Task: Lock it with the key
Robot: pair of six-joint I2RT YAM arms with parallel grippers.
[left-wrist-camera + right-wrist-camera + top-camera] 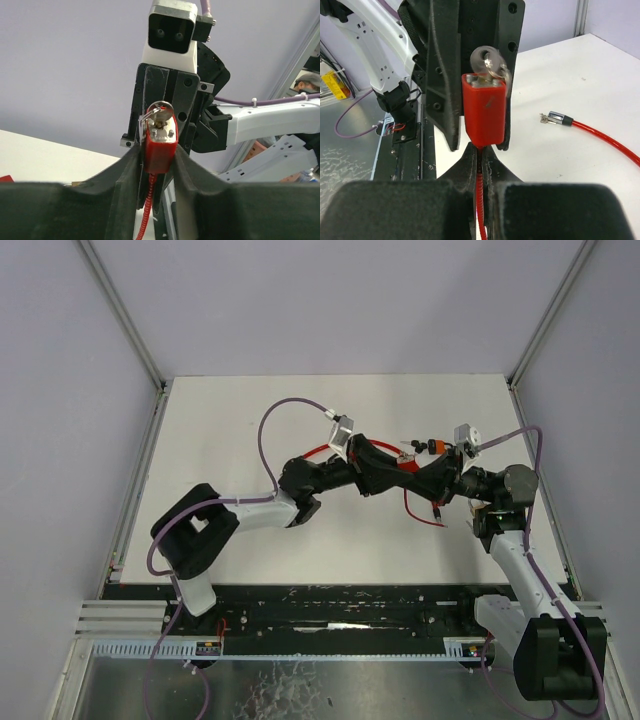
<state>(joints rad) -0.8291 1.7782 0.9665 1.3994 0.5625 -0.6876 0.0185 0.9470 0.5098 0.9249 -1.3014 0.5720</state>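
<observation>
A: What's around, near first?
B: White table (250, 420) under both pincers. Off to the right of the right pincer (480, 152), a bit beyond it, the cable's metal end (557, 118) lies flat on the table, well apart from the lock. The red cable (605, 142) runs on from it further right. Grey wall (330, 300) at the back.

A: Anything in the way?
B: The pincers meet tip to tip. Each wrist view is filled by the other pincer's black body, right behind the lock. From above I can pick the lock out between them.

A: Pincers?
B: Left pincer (159, 154) is partly open, with its fingers (125, 175) pressed on both sides of the lock body, gripping it. Right pincer is closed tight on the thin cable stretch just under the lock. Its tips are right up at the lock's bottom.

A: Lock?
B: The lock (484, 112) is a red block, upright, held off the table between the two pincers, just above the right one's tips. The key (486, 56) sits in its top face with the silver bow sticking up. A ring (505, 77) hangs off the key to one side, blurry. The red cable drops straight from the lock's underside.
</observation>
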